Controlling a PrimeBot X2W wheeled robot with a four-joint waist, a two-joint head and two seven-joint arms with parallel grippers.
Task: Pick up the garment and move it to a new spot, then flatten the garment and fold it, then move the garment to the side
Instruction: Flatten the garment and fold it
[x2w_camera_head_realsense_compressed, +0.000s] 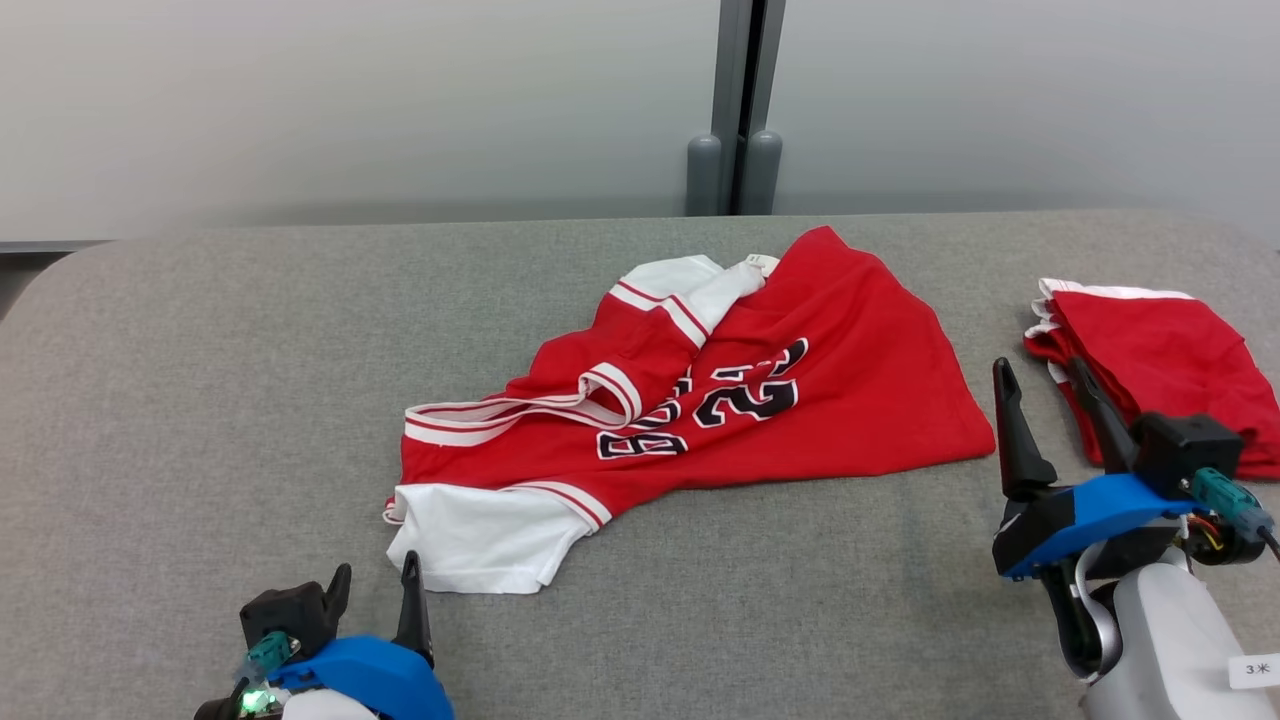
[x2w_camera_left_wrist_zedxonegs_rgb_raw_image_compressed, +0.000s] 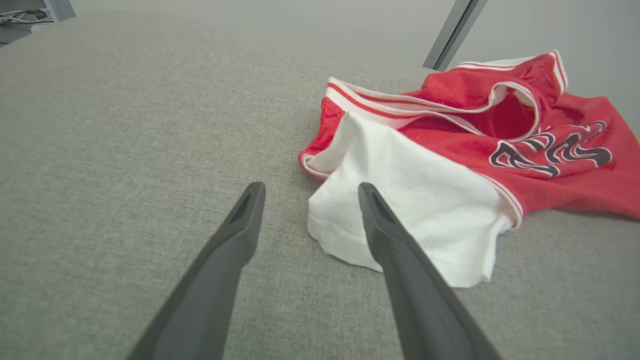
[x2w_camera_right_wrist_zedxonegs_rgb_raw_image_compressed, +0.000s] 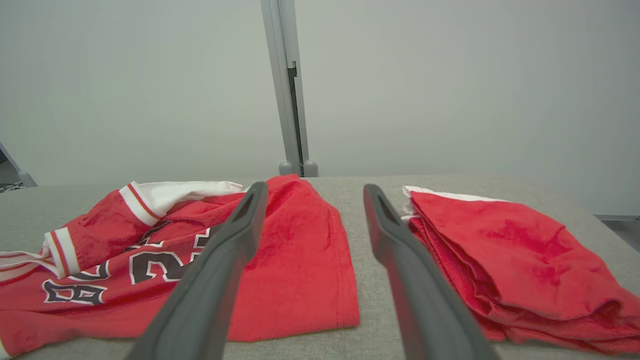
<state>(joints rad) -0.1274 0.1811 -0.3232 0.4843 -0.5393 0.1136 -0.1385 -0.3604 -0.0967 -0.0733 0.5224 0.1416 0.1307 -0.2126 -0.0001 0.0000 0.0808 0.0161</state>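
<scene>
Grey fabric table (x2w_camera_head_realsense_compressed: 200, 400) holds crumpled red jersey (x2w_camera_head_realsense_compressed: 850, 400); my left gripper (x2w_camera_head_realsense_compressed: 378, 565) and right gripper (x2w_camera_head_realsense_compressed: 1040, 368) flank it, fingers of both spread apart.

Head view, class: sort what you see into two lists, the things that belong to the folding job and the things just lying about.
Belongs to the job:
crumpled red jersey, unfolded at the centre
left hand, open
right hand, open

Just lying about:
folded red garment, at the right
grey table
grey post, behind the table
</scene>
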